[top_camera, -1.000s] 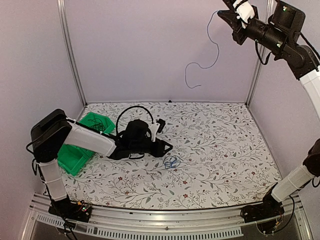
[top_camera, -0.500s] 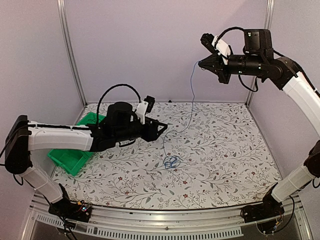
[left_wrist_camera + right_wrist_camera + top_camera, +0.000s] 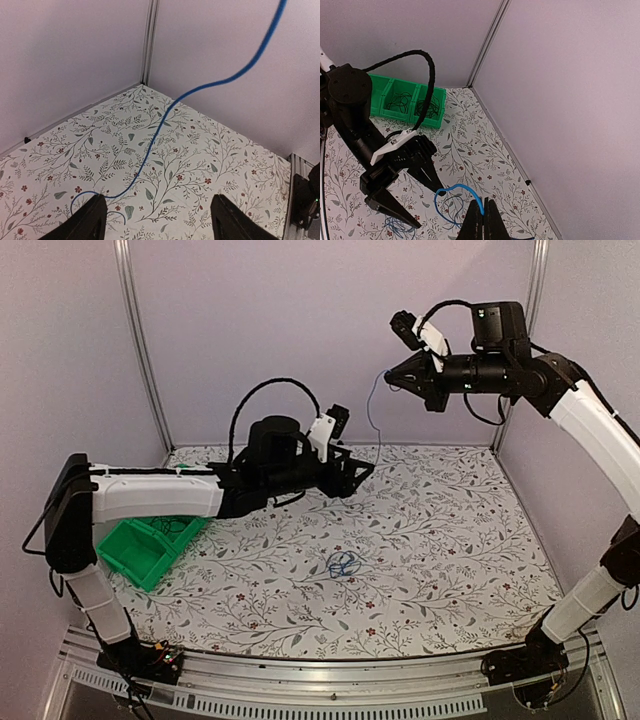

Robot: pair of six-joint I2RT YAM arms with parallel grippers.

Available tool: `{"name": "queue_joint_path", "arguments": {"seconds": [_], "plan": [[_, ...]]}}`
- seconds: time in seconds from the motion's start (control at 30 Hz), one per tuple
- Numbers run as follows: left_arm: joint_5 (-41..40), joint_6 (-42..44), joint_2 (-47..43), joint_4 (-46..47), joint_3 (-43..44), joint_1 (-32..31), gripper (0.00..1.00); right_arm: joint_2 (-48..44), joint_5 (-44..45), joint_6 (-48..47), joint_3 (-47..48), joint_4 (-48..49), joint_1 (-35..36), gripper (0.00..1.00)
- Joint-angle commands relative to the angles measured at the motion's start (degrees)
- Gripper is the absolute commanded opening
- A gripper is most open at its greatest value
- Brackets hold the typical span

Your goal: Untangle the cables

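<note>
A bright blue cable (image 3: 377,430) hangs from my right gripper (image 3: 393,373), which is raised near the back wall. In the right wrist view that gripper (image 3: 484,216) is shut on the blue cable (image 3: 454,188), which loops down with a thin dark strand beside it. My left gripper (image 3: 360,474) reaches out well above the table, just left of the hanging cable. It stands open (image 3: 159,220) with nothing between its fingers (image 3: 90,220), and the blue cable (image 3: 165,117) hangs in the air just ahead. A small blue tangle (image 3: 343,564) lies on the table.
A green bin (image 3: 135,555) sits at the table's left edge. In the right wrist view the bin (image 3: 376,86) holds coiled dark cables (image 3: 401,102). Enclosure walls and metal posts (image 3: 140,350) stand close at the back and sides.
My right arm has swung down and left from the top corner, still holding the blue cable. My left arm has stretched right toward that cable and its jaws have opened wider.
</note>
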Motion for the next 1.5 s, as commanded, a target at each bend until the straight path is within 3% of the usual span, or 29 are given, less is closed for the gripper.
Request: {"name": "queue_joint_path", "arguments": {"seconds": [0.0,0.3,0.47,0.57,0.7,0.8,0.97,1.1,1.13,1.27,1.47], "plan": [[0.69,2.14,3.88,-0.7,4.36,-0.96,0.71,0.82,-0.81,1.44,2.33,0.12,0.22,0.0],[1.58,3.84,9.99,-0.12,8.97,-1.1,0.59,1.61,-1.36,2.5,4.01,-0.19,0.22,0.0],[3.05,4.77,10.81,0.77,9.08,-1.13,0.18,1.45,-0.52,2.98,3.93,-0.08,0.22,0.0],[3.42,4.6,8.35,1.02,6.58,-1.27,0.01,1.23,3.42,3.57,2.53,1.52,0.22,0.0],[7.07,4.74,1.76,3.55,0.04,-1.26,0.0,0.76,21.07,2.69,-5.44,8.84,-1.19,0.0],[7.84,5.09,-3.84,1.9,-3.05,-1.19,0.0,1.32,20.42,2.5,-11.73,9.4,-6.5,0.0],[3.74,3.59,-15.07,-2.55,-6.73,0.7,0.0,1.68,7.28,-0.96,-23.0,4.29,-8.55,0.0],[-0.41,0.59,-23.8,-6.24,-10.47,4.56,0.0,5.61,-4.47,0.04,-23.96,-1.94,-6.94,0.0],[-1.09,-0.35,-25.71,-6.92,-11.45,5.75,0.0,7.08,-6.02,0.61,-23.57,-2.64,-5.98,0.03],[-5.53,-3.07,-32.57,-12.58,-13.61,9.48,0.0,11.65,-13.32,0.24,-18.24,-6.63,-3.25,0.3],[-18.92,-10.61,-39.64,-32.63,-12.59,13.59,0.0,14.76,-18.16,4.35,-14.04,-5.9,-3.03,0.41]]}}
